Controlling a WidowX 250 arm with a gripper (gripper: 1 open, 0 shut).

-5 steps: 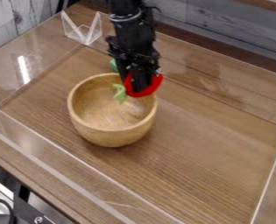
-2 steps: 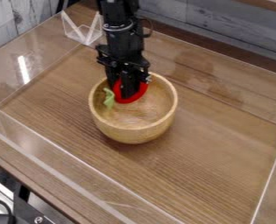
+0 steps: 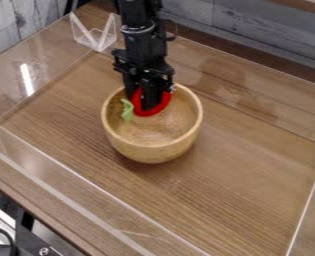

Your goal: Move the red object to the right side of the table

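The red object [image 3: 152,104], a small red toy fruit with a pale green leafy bit [image 3: 125,112], hangs inside the back left part of the round light-wood bowl [image 3: 154,150]. My black gripper [image 3: 149,100] points straight down and is shut on the fruit, its fingers reaching below the bowl's rim. The fingers hide part of the fruit. The bowl stands near the middle of the brown wood-grain table [image 3: 253,150].
Low clear acrylic walls [image 3: 301,215] edge the tabletop on all sides. A clear acrylic piece [image 3: 93,35] stands at the back left behind the arm. Bare wood lies to the right of the bowl.
A second ago the fruit hung at the bowl's right rim. The bowl now sits further right and the gripper with the fruit is inside its left part. Little differs since the middle frame.
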